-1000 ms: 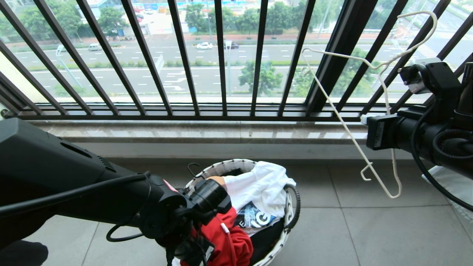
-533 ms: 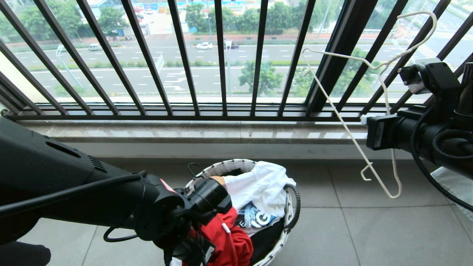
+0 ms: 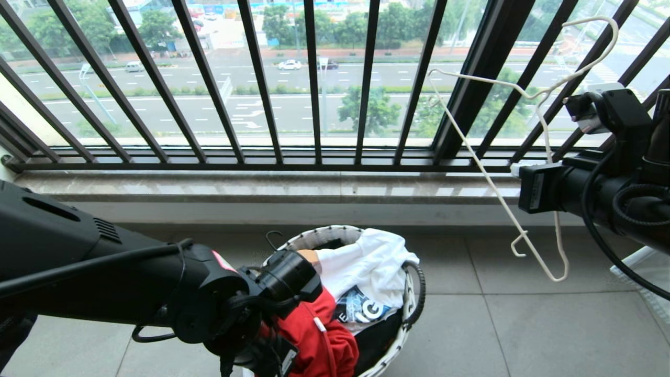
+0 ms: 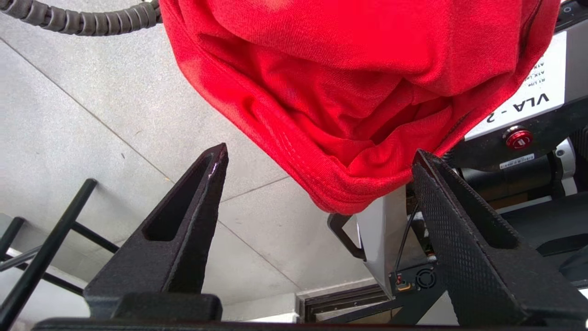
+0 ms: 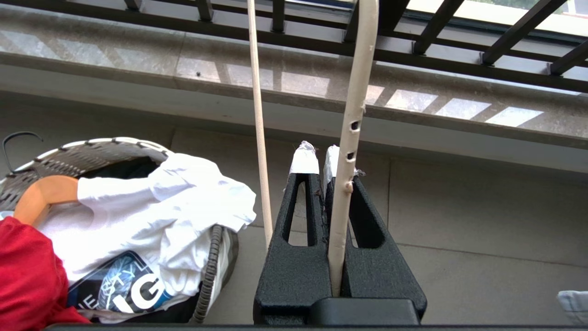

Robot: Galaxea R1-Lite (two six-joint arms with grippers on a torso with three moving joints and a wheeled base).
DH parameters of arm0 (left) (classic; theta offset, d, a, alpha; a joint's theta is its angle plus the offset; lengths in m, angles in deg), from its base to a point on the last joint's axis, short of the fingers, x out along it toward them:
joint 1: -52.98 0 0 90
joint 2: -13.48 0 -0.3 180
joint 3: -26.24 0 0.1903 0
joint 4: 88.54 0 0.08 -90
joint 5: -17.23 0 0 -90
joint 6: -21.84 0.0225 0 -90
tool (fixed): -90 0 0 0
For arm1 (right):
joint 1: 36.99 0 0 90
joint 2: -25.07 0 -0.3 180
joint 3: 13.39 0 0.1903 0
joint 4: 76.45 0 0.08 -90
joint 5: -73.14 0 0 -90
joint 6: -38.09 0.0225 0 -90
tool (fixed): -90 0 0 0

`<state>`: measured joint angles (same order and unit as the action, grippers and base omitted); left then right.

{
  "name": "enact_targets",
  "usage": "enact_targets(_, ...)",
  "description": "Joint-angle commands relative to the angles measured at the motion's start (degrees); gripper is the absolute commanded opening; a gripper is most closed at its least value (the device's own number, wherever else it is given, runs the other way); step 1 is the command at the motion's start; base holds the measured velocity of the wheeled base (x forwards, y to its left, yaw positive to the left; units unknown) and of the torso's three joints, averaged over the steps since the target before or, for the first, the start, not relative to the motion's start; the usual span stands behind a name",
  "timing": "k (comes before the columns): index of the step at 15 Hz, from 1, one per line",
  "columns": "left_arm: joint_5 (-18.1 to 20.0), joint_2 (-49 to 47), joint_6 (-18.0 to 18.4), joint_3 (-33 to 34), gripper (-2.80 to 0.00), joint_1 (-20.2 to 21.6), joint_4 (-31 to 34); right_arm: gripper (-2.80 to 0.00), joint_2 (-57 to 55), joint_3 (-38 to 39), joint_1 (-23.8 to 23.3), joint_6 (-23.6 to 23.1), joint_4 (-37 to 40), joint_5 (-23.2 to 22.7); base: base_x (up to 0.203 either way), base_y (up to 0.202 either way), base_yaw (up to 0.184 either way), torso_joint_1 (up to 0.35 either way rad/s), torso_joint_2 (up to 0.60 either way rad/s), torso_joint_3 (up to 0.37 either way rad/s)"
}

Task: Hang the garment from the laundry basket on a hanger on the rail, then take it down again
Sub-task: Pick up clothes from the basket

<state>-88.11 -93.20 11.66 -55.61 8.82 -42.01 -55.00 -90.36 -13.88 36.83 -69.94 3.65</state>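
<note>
The red garment (image 3: 320,340) lies bunched over the near rim of the laundry basket (image 3: 320,234), on the floor below the window. My left gripper (image 4: 320,154) stands open just short of a hanging red fold (image 4: 349,92). The cloth brushes one fingertip (image 4: 425,161) and nothing is clamped between the jaws. In the head view the left wrist hides these fingers. Off to the right, my right gripper (image 5: 317,156) is shut on the cream wire hanger (image 5: 351,124) and holds it up tilted before the window (image 3: 489,178). The rail is out of view.
A black barred balcony railing (image 3: 314,78) and a stone sill (image 3: 293,191) run across the back. The basket also holds a white shirt (image 3: 366,262) on a wooden hanger (image 5: 43,195) and black cloth. Pale cloth (image 3: 646,267) lies at the far right.
The left arm has drawn a little leftward in the head view. The red garment, the basket and the right arm with the hanger have stayed put.
</note>
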Motion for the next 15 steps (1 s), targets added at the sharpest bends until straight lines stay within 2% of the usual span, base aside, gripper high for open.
enact_targets(1, -0.3, 2.7, -0.1, -0.2, 0.00, 0.3, 0.0, -2.80, -0.1, 0.0, 0.0, 0.0, -0.1, 0.1, 0.000, 0.000, 0.000, 0.000, 0.00, 0.000)
enact_targets(5, -0.2, 2.2, -0.9, -2.2, 0.00, 3.3, -1.1, -2.80, -0.1, 0.0, 0.0, 0.0, -0.1, 0.1, 0.000, 0.000, 0.000, 0.000, 0.00, 0.000)
enact_targets(7, 0.2, 0.6, -1.2, -2.2, 0.00, 3.8, -4.4, -2.80, -0.1, 0.0, 0.0, 0.0, -0.1, 0.1, 0.000, 0.000, 0.000, 0.000, 0.00, 0.000)
enact_targets(8, 1.1, -0.2, -1.7, -2.2, 0.00, 4.1, -6.2, -2.80, -0.1, 0.0, 0.0, 0.0, -0.1, 0.1, 0.000, 0.000, 0.000, 0.000, 0.00, 0.000)
enact_targets(10, 5.5, -1.6, -4.2, -2.6, 0.00, 4.7, -8.9, -2.80, -0.1, 0.0, 0.0, 0.0, -0.1, 0.1, 0.000, 0.000, 0.000, 0.000, 0.00, 0.000)
enact_targets(12, 5.7, -3.4, -7.2, -4.6, 0.00, 4.8, -8.8, -2.80, -0.1, 0.0, 0.0, 0.0, -0.1, 0.1, 0.000, 0.000, 0.000, 0.000, 0.00, 0.000)
enact_targets(15, 5.3, -5.1, -7.5, -5.8, 0.00, 4.9, -5.5, -2.80, -0.1, 0.0, 0.0, -0.1, -0.1, 0.1, 0.000, 0.000, 0.000, 0.000, 0.00, 0.000)
